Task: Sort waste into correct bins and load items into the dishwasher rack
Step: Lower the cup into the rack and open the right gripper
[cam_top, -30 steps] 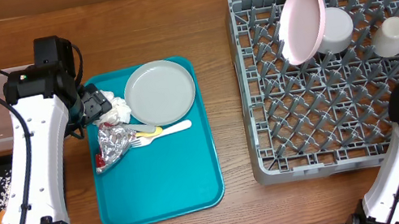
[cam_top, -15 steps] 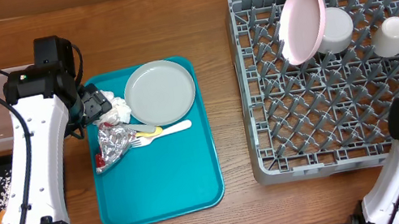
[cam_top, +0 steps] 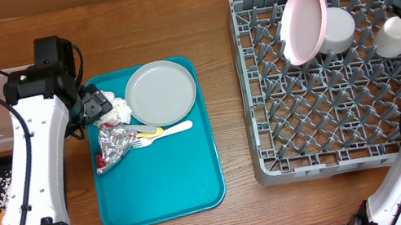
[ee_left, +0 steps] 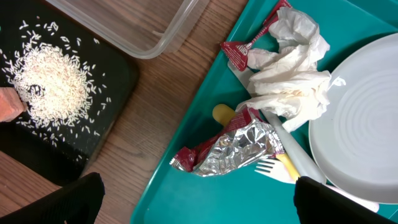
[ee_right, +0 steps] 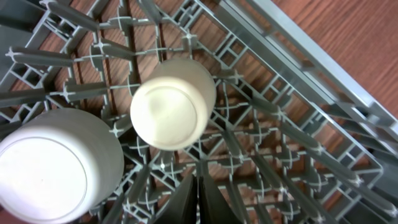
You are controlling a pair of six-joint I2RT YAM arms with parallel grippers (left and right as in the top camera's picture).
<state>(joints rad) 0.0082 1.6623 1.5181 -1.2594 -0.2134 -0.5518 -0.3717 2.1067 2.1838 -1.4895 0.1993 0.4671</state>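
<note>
Rice (ee_left: pixel 46 81) white in black tray (ee_left: pixel 121 78), far left. Left hand (ee_left: pixel 211 202) spread over crumpled napkin (ee_left: pixel 292 74), silver foil (ee_left: pixel 239 146) on teal tray (ee_left: pixel 186 193); light grey plate (cam_top: pixel 160 92) alongside. In rack (cam_top: pixel 335 126), pink plate (cam_top: pixel 303 24) on edge, bowl (cam_top: pixel 339 28) and cup (ee_right: pixel 171 102) inverted. Right hand (ee_right: pixel 199 199) pressed together near cup.

The overhead camera looked straight down on the whole bench (cam_top: pixel 208 12) from afar. The left wrist camera faced down, close over the teal tray (ee_left: pixel 211 199) edge and black tray (ee_left: pixel 118 78). The right wrist camera sat close above the rack (ee_right: pixel 305 81) corner holding the small white cup (ee_right: pixel 171 102). Both areas also appeared overhead
</note>
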